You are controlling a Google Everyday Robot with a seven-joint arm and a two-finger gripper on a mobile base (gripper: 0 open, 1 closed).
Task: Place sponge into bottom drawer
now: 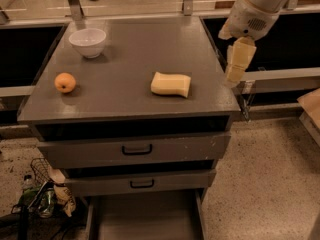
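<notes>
Scanning from the left, we see an orange [65, 82] and a bowl [87, 42] on the cabinet top [135, 44], the bottom drawer [145, 218] open below, and the sponge [171, 84] lying right of centre. Our gripper [234, 76] hangs over the right edge, holding nothing; how wide it stands we cannot tell.
</notes>
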